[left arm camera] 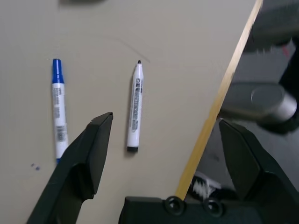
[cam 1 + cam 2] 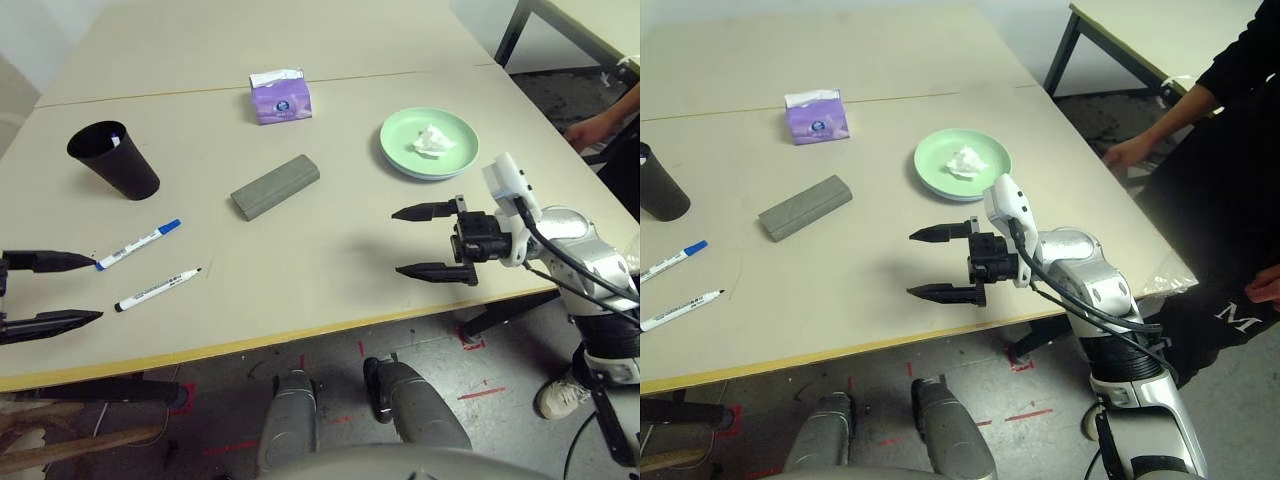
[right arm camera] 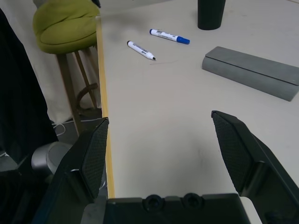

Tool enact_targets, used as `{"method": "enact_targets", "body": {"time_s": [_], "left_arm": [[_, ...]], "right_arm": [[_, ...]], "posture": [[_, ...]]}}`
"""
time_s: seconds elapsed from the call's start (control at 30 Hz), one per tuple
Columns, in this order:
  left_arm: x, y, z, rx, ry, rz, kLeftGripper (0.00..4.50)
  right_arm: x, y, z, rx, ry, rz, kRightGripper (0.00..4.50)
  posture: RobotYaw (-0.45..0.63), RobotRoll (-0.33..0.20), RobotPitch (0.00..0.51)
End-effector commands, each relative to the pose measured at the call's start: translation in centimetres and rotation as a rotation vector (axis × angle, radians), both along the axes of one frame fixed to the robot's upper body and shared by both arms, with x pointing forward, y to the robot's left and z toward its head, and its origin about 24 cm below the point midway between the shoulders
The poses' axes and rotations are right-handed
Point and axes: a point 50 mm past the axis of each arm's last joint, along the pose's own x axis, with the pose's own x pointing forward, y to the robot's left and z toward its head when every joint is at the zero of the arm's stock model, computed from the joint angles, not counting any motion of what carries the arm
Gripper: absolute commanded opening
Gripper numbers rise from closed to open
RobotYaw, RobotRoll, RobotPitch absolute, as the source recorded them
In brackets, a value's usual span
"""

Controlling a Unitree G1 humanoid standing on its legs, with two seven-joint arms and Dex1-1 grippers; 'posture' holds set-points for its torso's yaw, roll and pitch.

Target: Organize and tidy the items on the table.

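Two light, stiff, smooth markers, blue-capped marker [image 2: 138, 243] and black-tipped marker [image 2: 157, 290], lie at the table's [image 2: 330, 260] eight o'clock; mid-barrel gripping is judged best. Left gripper [image 2: 78, 290] and right gripper [image 2: 427, 241] are spread, empty.

Floor: grey concrete [image 2: 330, 365] with red tape marks [image 2: 481, 391].
Second table: dark-legged [image 2: 1110, 25], at 1 o'clock.
Stool: wooden, yellow-green cushion [image 3: 65, 25], beside the surface's edge.

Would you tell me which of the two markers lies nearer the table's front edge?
The black-capped marker; the blue-capped marker lies farther back, toward the black cup.
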Motion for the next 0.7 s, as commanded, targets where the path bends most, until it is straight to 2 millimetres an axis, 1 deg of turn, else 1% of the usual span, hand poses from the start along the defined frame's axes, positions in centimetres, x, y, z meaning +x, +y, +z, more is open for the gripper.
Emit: {"method": "enact_targets", "body": {"time_s": [0.03, 0.13, 0.27, 0.5, 0.7], "left_arm": [[0.9, -1.5, 0.7, 0.06, 0.07, -0.051, 4.49], [1.6, -2.5, 0.9, 0.108, 0.107, -0.086, 4.49], [2.1, -3.3, 0.1, 0.165, 0.158, -0.129, 4.49], [2.4, -3.1, -2.2, 0.229, 0.216, -0.13, 4.49], [2.5, -2.7, -3.5, 0.249, 0.225, -0.121, 4.49]], "right_arm": [[-0.4, 0.5, -0.1, 0.0, -0.011, 0.011, 4.5], [-0.7, 0.8, 0.1, 0.008, -0.014, 0.012, 4.5], [-0.8, 0.7, 0.3, 0.009, -0.015, 0.0, 4.5], [-1.1, 0.6, 0.5, 0.002, -0.017, -0.013, 4.5], [-1.2, 0.4, 0.7, -0.006, -0.017, -0.022, 4.5]], "posture": [[-0.06, 0.0, 0.199], [-0.08, 0.0, 0.202], [-0.09, 0.0, 0.204], [-0.11, 0.0, 0.199], [-0.12, 0.0, 0.195]]}}
